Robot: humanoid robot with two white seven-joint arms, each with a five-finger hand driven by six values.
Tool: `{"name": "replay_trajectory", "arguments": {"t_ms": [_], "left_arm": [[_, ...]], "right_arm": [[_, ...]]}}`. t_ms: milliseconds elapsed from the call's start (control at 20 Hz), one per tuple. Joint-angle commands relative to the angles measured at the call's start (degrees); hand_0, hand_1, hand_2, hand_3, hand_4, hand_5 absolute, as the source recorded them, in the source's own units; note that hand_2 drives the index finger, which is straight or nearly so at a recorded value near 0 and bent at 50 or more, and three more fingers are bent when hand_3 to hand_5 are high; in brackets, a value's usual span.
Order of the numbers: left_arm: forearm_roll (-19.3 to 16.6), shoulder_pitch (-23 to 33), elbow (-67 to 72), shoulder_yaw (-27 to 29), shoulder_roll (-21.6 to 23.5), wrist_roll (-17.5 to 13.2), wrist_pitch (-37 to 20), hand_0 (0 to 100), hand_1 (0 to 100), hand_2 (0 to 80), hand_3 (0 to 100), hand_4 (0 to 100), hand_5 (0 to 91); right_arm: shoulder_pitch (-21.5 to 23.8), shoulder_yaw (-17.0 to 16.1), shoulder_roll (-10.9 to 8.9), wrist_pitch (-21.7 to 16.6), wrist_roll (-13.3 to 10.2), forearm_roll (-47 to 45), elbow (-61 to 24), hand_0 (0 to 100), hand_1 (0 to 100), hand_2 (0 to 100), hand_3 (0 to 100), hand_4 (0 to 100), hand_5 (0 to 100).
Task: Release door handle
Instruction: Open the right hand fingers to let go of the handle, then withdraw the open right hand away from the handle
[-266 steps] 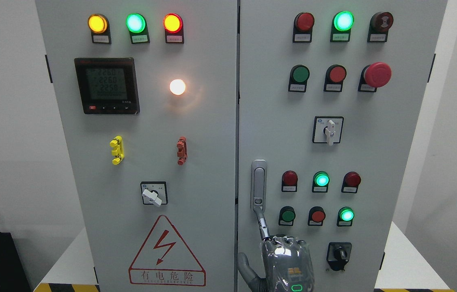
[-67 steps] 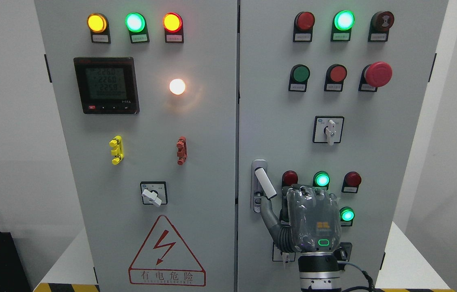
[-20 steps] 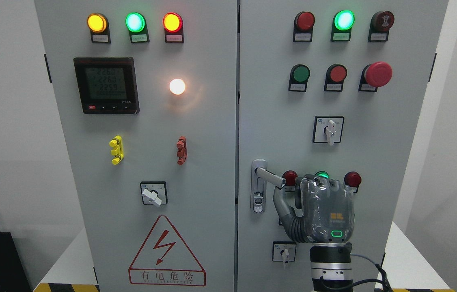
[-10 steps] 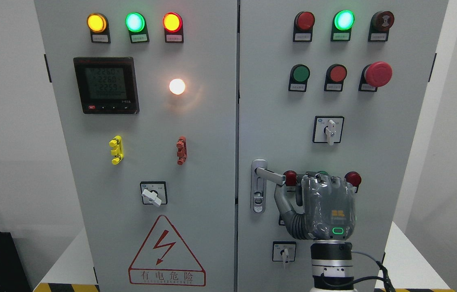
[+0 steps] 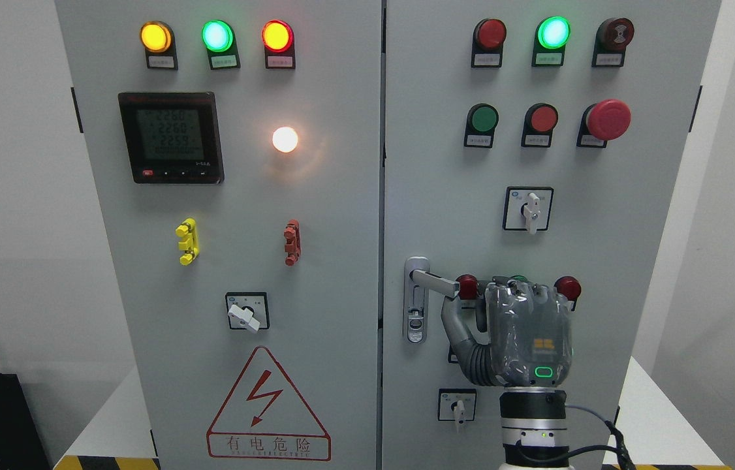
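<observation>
The silver door handle [image 5: 434, 282] sits at the left edge of the right cabinet door [image 5: 446, 196]. Its lever is swung out of its base plate [image 5: 414, 320] and points right, nearly level. My right hand [image 5: 527, 333] comes up from the bottom edge with its back to the camera. Its thumb [image 5: 452, 320] stretches up and left, and the tip touches the underside of the lever's free end. The other fingers [image 5: 517, 286] bend toward the panel to the right of the lever, with nothing in them. They cover the middle indicator light.
The grey cabinet has two doors with lit indicator lights, push buttons, a red mushroom stop button [image 5: 608, 119] and rotary switches [image 5: 527, 209]. A small rotary switch [image 5: 457, 406] sits left of my wrist. The left door carries a meter [image 5: 172, 137] and a warning triangle [image 5: 267, 408].
Over several seconds the thumb swung the lever from hanging down to nearly level, pointing right. In the last second the hand only crept slightly up and right.
</observation>
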Motion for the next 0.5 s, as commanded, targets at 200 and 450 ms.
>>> {"name": "replay_trajectory", "arguments": {"t_ms": [200, 450], "left_arm": [[0.0, 0.0, -0.9, -0.7, 0.0, 0.2, 0.0, 12, 39, 0.0, 0, 0, 0.0], [0.0, 0.0, -0.9, -0.7, 0.0, 0.2, 0.0, 12, 39, 0.0, 0, 0, 0.0]], "right_arm": [[6.2, -0.7, -0.26, -1.3, -1.9, -0.1, -4.6, 58, 43, 100, 100, 100, 98], [8.0, -6.2, -0.17, -4.1, -5.0, -0.1, -7.8, 60, 43, 99, 100, 100, 98]]}}
